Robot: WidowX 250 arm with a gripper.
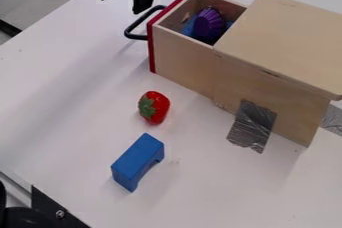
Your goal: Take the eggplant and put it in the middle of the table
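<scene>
At eleven o'clock the black two-fingered gripper [121, 4] hung open over the smooth white counter [67, 82], grey floor [43, 2] beyond. Toward one, a purple ridged cup-like piece [209, 24] lay in the red-fronted wooden drawer [177, 54]; a glossy red strawberry [158, 107] sat near centre.

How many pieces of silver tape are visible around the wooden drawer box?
2. One piece of tape runs from the wooden box's near side onto the table; the other strip is at the view's right edge. More may be hidden behind the box.
</scene>
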